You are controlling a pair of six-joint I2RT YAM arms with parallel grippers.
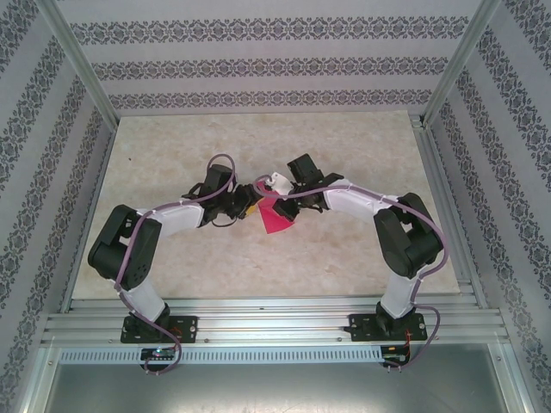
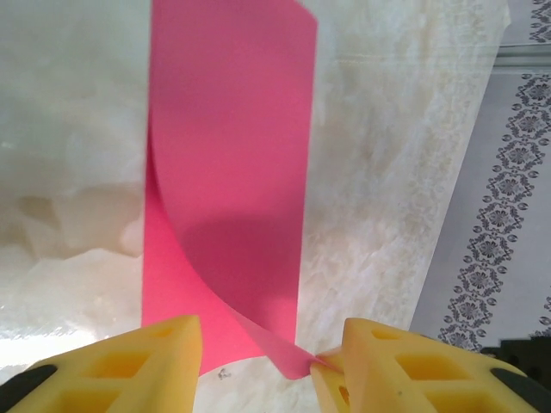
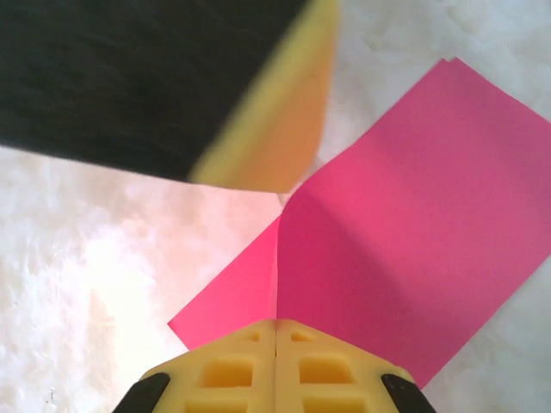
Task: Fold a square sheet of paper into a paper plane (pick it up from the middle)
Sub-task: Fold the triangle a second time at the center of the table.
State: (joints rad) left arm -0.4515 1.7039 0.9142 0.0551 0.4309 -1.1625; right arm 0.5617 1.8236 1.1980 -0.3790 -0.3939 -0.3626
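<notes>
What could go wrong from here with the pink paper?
1. The right gripper pinches the pink sheet at one spot on its fold; a pull may tear or crumple it.
2. The left gripper is open, and the sheet's curled edge is close to its fingers; moving off might drag it and skew the fold.

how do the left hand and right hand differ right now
The left hand has its fingers apart; the right hand has them pressed together. The left hand grips nothing, the pink sheet curling close to its fingers; the right hand pinches that sheet at its crease. Both have yellow fingers.
</notes>
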